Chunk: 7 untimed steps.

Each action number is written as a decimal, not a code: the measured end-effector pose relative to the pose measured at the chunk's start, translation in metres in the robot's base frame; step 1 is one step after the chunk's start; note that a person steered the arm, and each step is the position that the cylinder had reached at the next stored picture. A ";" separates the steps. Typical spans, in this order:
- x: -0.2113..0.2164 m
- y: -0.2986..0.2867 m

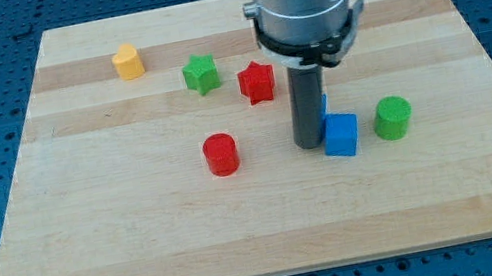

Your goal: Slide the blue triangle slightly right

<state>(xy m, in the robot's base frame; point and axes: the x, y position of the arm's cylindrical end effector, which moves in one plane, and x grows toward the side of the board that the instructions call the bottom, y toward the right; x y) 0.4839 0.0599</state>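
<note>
My tip (311, 145) rests on the wooden board (142, 238), just left of centre-right. It touches or nearly touches the left side of a blue cube (341, 134). A thin sliver of another blue block (324, 103) shows just right of the rod, behind it and above the cube. Most of that block is hidden by the rod, so I cannot make out its shape. It may be the blue triangle.
A green cylinder (393, 118) stands right of the blue cube. A red cylinder (220, 154) is to the tip's left. A red star (257, 82), a green star (201, 74) and a yellow block (127, 62) lie toward the view's top left.
</note>
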 end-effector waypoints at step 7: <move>-0.034 -0.026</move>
<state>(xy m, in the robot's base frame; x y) 0.4500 0.0336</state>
